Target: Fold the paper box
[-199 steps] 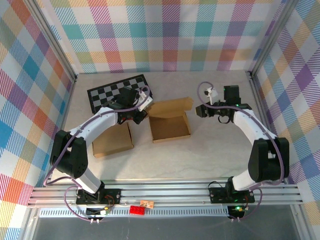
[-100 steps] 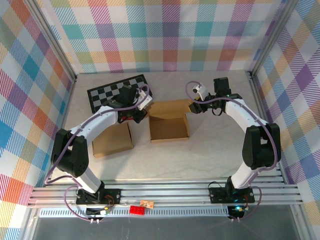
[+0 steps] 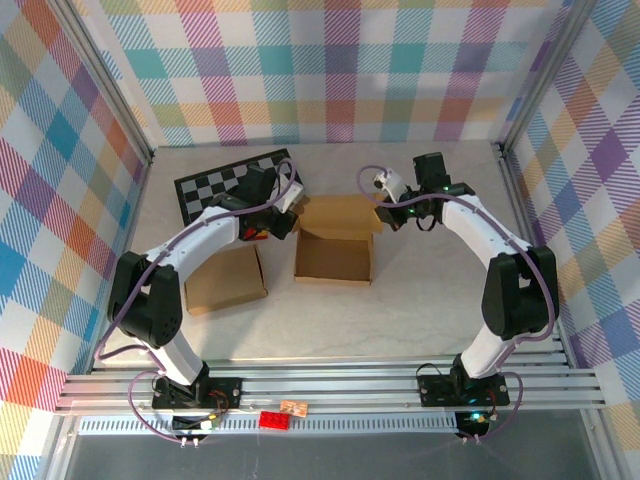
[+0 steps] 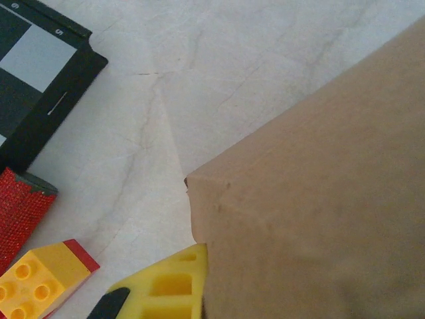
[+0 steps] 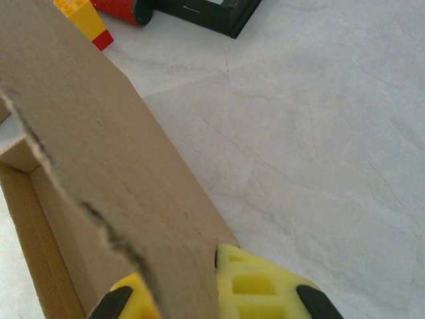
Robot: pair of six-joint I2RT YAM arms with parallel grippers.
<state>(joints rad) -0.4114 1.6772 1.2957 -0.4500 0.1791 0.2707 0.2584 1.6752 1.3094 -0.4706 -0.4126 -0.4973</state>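
Right pincer (image 5: 189, 291) is pinching the right end of the raised rear flap (image 3: 340, 214) of the paper box (image 3: 335, 258), one yellow finger on each face. Left pincer (image 3: 283, 218) is sitting at the box's rear left corner, with one finger showing outside the wall; I cannot tell its grip. The box is lying open mid-way across the table (image 3: 430, 300), nearer the far edge. The flap is running parallel to that edge, between both pincers.

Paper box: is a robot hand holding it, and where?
The right gripper pinches the raised flap of the paper box. The left gripper has a finger against a box corner; its grip cannot be told.
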